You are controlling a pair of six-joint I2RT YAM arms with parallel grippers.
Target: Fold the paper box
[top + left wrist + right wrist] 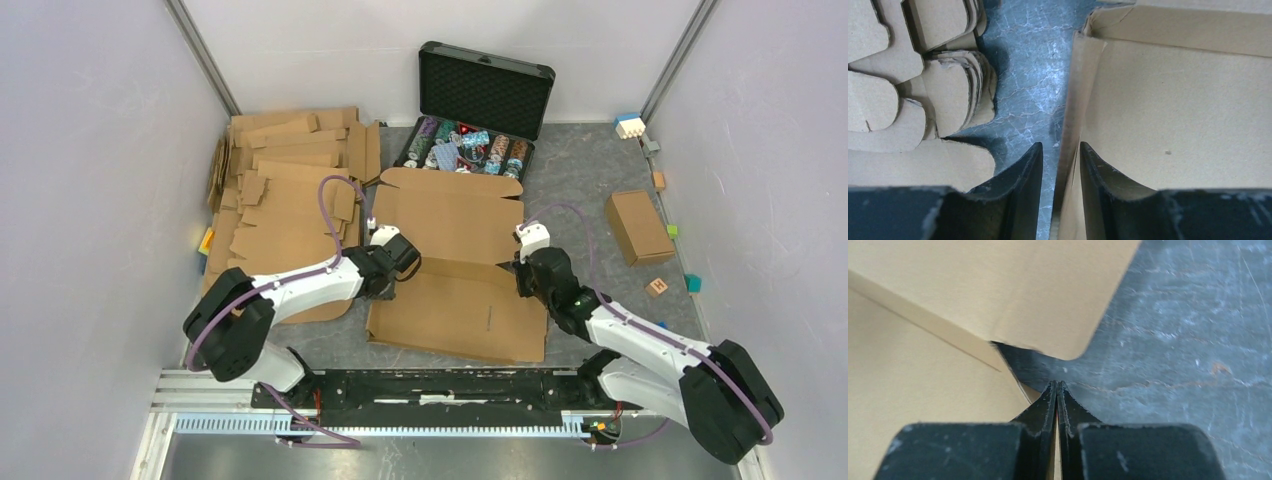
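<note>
The paper box (455,270), a brown cardboard sheet with raised flaps, lies in the middle of the table. My left gripper (408,258) is at its left side. In the left wrist view the left gripper (1060,145) is open and straddles the box's upright left wall (1073,100). The right finger lies against the wall, and the left finger stands a little off it over the table. My right gripper (520,270) is at the box's right edge. In the right wrist view the right gripper (1057,383) has its tips pressed together just under a rounded flap (1023,300).
A pile of flat cardboard sheets (290,190) fills the left side. An open black case (480,100) with chips stands behind the box. A smaller brown box (637,226), a wooden block (657,287) and small coloured blocks (630,125) lie on the right.
</note>
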